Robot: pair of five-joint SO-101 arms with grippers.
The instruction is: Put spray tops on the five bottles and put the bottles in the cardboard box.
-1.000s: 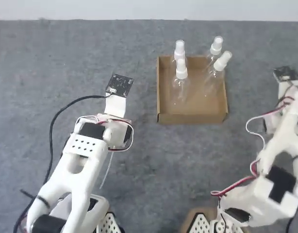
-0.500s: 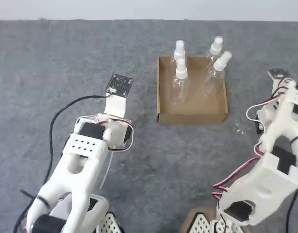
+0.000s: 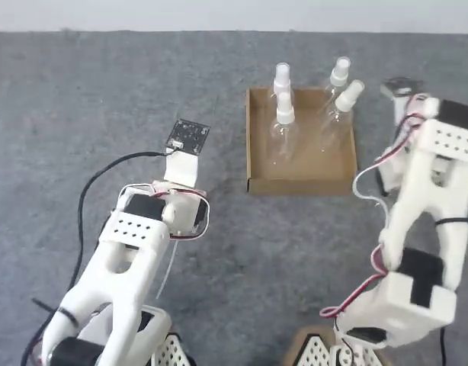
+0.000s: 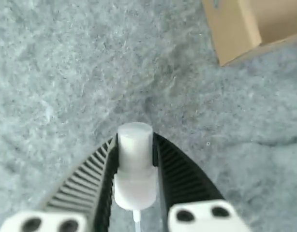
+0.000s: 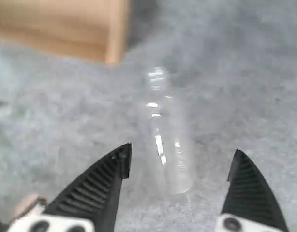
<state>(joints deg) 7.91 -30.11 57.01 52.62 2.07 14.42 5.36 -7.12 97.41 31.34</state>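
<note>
A white spray top [image 4: 135, 166] sits clamped between the black fingers of my left gripper [image 4: 134, 139], held above the grey carpet to the left of the cardboard box [image 3: 253, 145]. In the box stand several clear bottles [image 3: 283, 130] with white spray tops on. My right gripper [image 5: 181, 152] is open and hovers over a clear bottle [image 5: 164, 140] without a top, which lies on the carpet close to a corner of the box [image 5: 61, 24]. The bottle lies between the two fingers, below them. In the high view the right arm [image 3: 432, 175] stands just right of the box.
Grey carpet [image 3: 104, 84] covers the table, with open room to the left of and in front of the box. A black cable [image 3: 89, 191] runs along the left arm [image 3: 135, 252]. Both arm bases sit at the near edge.
The right arm has swung from the table's right edge inward and toward the far side, ending next to the box. The left arm has stayed still with the spray top.
</note>
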